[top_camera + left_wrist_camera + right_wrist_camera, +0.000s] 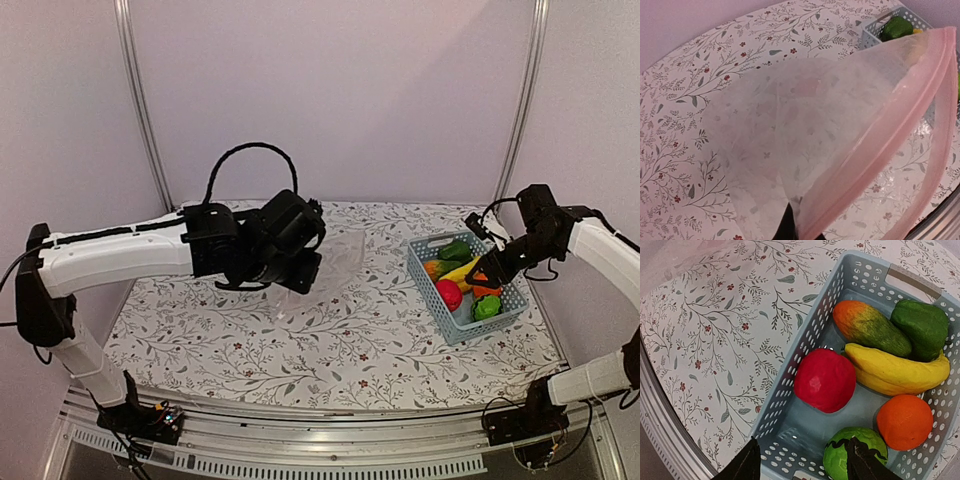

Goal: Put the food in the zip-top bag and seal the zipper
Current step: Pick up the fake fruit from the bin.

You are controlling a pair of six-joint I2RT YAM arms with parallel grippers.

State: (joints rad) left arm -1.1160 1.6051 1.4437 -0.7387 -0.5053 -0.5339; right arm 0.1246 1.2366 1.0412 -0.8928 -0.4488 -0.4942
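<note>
Top external view: the left fingers (787, 227), clamped tight on the mouth edge of the zip-top bag (338, 258), hold that edge up near the middle of the flowered bench (300, 350). The right fingers (862, 465) hang over the light blue basket (455, 322) at the far right, well apart from the bag. Left wrist view shows the zipper (900, 125), a pale pink strip running up and away from the pinch, its two halves parted so the mouth gapes on the basket side. Right wrist view looks down on the food, all of it in the basket and none in the bag. The right fingers stand partly apart and hold nothing, one outside the basket's near wall, the other over the green striped melon (855, 452). The red-pink fruit (825, 380) lies just ahead of the gap between them, with the orange (905, 421) off to one side. The banana (895, 372) lies beyond, its long axis roughly in line with the way the fingers open. The mango-like fruit (870, 327) and a green pepper (920, 327) rest against the far wall. The right arm is plainly the nearer to every piece. A pick would likely mean dropping forward onto the red-pink fruit, then carrying it left to the waiting mouth.
</note>
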